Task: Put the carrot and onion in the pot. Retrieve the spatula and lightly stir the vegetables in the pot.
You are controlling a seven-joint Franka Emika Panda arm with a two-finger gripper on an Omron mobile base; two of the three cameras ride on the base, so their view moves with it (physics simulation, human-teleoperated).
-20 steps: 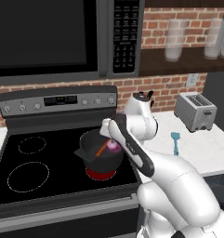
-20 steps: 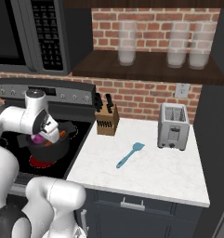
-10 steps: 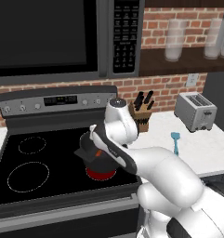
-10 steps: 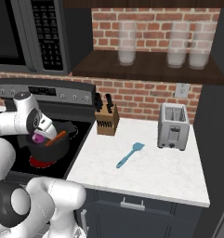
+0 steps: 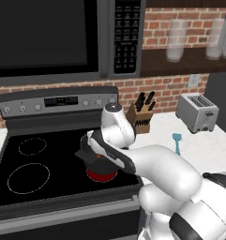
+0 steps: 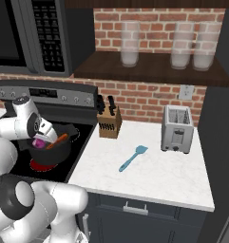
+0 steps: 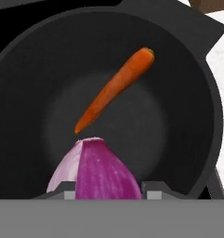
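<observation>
The dark round pot stands on the stove's front right burner, and the orange carrot lies slantwise on its bottom. My gripper is shut on the magenta-purple onion just over the pot's near side. From the right base view the onion sits beside the carrot at the pot's mouth, under my hand. My arm covers most of the pot in the left base view. The light-blue spatula lies flat on the white counter, also seen as the spatula near the toaster.
A wooden knife block stands at the counter's back left, next to the stove. A silver toaster sits at the back right. The microwave hangs above the stove. A glowing red burner shows under the pot.
My arm's upper joints have swung left over the stove. The onion has stayed in the grip at the pot's mouth, and the carrot and spatula have not moved.
</observation>
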